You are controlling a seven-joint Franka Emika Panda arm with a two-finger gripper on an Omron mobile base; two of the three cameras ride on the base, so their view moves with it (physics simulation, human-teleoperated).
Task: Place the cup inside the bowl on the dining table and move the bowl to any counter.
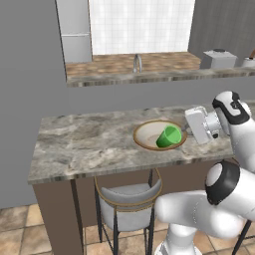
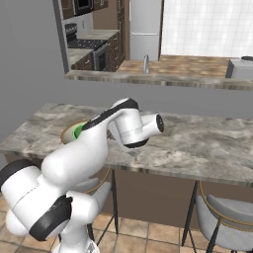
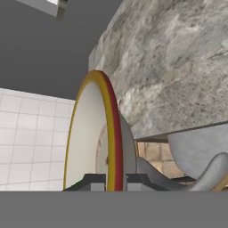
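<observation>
Marble, grey-beige and veined, tops the dining bench, which runs across the left base view with a stool tucked beneath its near edge. Moving right along that top, the bowl is held in the air above it, tan at the rim and cream inside, and the cup lies tipped on its side within it, bright green. Further right, my white wrist reaches in level with the bowl's right rim. In the hand view my end effector is clenched on the bowl's rim, one dark tip on each side of the thin edge, so the first half of the task looks done and the carry to a counter is what remains. To do it well I judge I should move slowly and keep the bowl level, since a pinch on one edge lets the far side sag and the loose cup could roll out; I should also clear the bench edge before the base drives. Several things are hard to read: in the right base view my own arm covers most of the bowl, leaving only a sliver of green and tan, and from either base view the fingertips themselves are hidden behind the wrist. How deep the rim sits between the tips I cannot tell.
</observation>
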